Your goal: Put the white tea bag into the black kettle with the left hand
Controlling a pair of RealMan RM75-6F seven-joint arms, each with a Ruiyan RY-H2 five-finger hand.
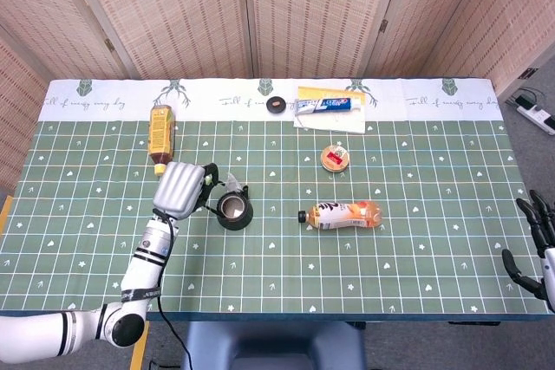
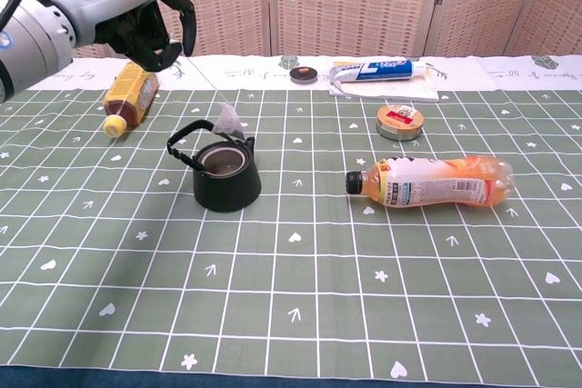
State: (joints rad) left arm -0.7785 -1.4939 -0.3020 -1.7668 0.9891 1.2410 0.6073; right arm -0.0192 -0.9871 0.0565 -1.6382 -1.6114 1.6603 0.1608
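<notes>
Left hand [image 2: 150, 24] raised, fingers curled and pinching the thin string, presumably so the small white tea bag [image 2: 227, 119] could dangle freely below and right of it, just over the rim of the open squat black kettle [image 2: 223, 170]. Right hand [image 1: 535, 240] parked far off, fingers apart, empty. Underneath, green grid-patterned tablecloth [image 2: 300, 288]; behind, woven folding screens [image 1: 303, 15].

The kettle [image 2: 224, 173] sits left of centre on the tabletop [image 2: 300, 297]; a bottle [image 2: 432, 181] lies at its 3 o'clock, the tin [image 2: 398, 122] at 2.
</notes>
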